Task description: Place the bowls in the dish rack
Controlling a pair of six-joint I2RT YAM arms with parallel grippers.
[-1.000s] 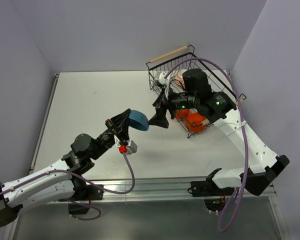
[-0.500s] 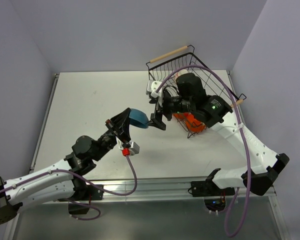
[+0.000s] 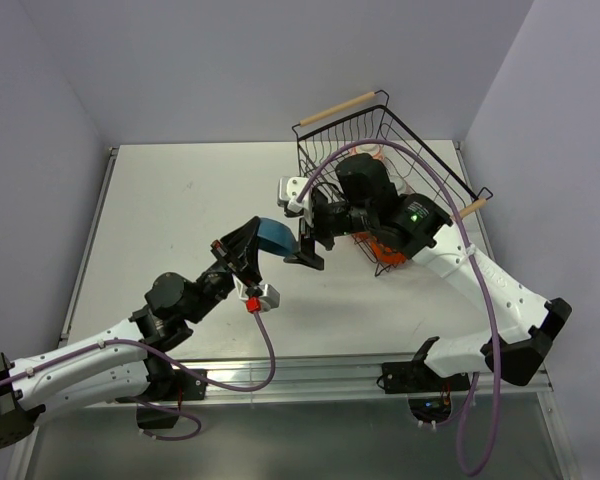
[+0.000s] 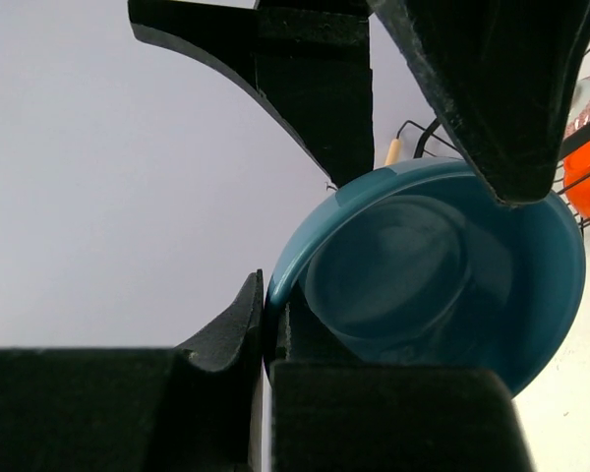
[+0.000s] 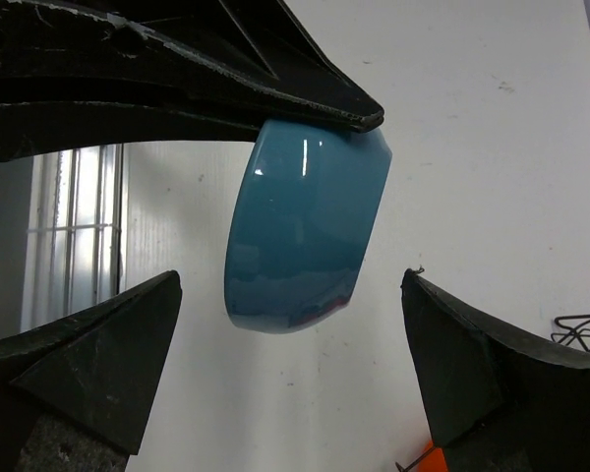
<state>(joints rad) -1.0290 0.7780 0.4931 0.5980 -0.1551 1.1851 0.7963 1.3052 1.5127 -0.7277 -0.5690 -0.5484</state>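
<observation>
From above: left gripper (image 3: 255, 238) clenched on the rim of the blue bowl (image 3: 278, 236), aloft over the middle of the bench (image 3: 180, 200). Right gripper (image 3: 302, 240) spread wide around it. Dish rack (image 3: 342, 104) at the far right corner, orange bowls (image 3: 385, 245) inside.

Left wrist: thin pinch on the bowl's edge only.

Right wrist: bowl hanging tilted between released jaws, untouched.

Risk of a dropped bowl if let go before the right closes. Risk of a knock from a misjudged approach.
</observation>
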